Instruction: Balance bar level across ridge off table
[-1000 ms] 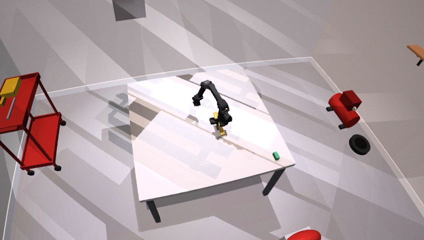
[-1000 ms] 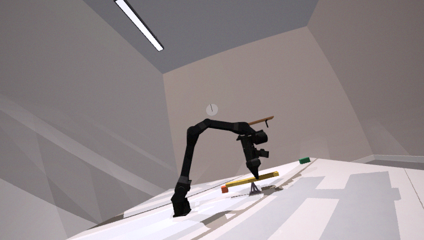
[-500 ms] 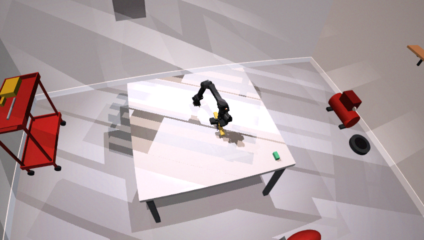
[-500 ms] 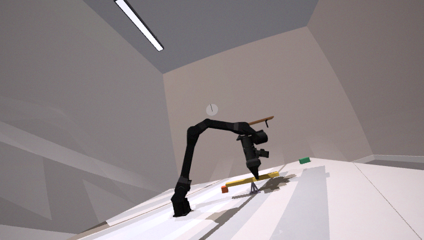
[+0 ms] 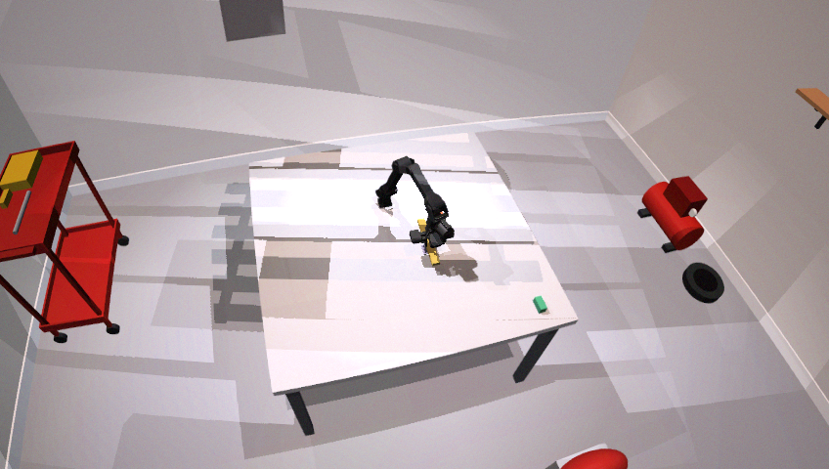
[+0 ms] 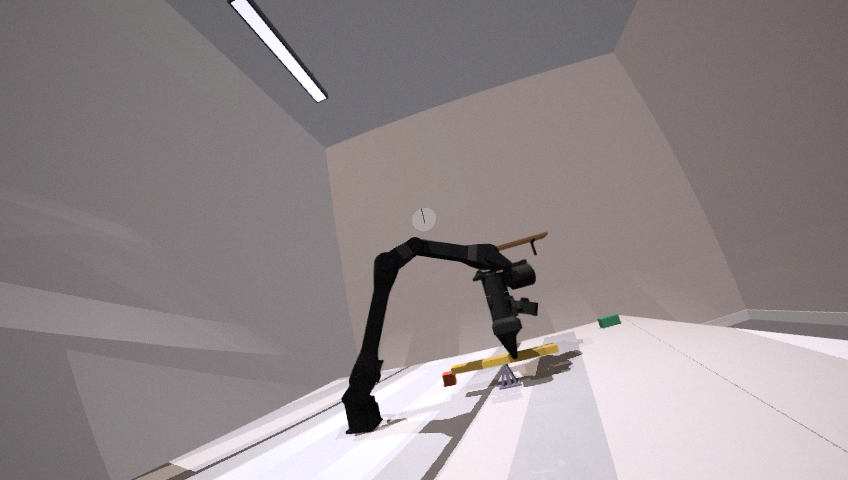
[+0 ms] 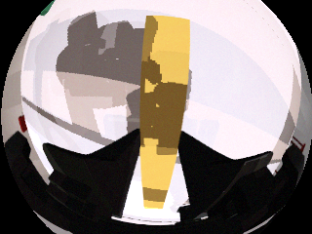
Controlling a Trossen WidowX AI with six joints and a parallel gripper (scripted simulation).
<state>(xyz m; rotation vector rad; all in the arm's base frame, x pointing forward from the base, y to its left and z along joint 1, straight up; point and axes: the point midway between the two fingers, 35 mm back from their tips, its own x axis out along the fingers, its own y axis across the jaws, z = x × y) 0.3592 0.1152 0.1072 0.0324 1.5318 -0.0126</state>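
Observation:
A long yellow bar (image 5: 432,253) (image 6: 487,362) (image 7: 163,100) with a separate orange-red block (image 6: 448,378) near one end lies across a small grey ridge (image 6: 507,378) near the middle of the white table (image 5: 349,348). In the exterior view the bar sits above the table top, with the end near the block a little lower. My gripper (image 5: 430,239) (image 6: 512,353) (image 7: 158,175) points straight down and is shut on the bar, close to the ridge. In the wrist view the bar runs away from the fingers.
A small green block (image 5: 540,304) (image 6: 608,321) lies near the table's front right corner. A red cart (image 5: 52,232) stands off the table to the left. A red machine (image 5: 674,213) and a black tyre (image 5: 703,282) lie on the floor to the right.

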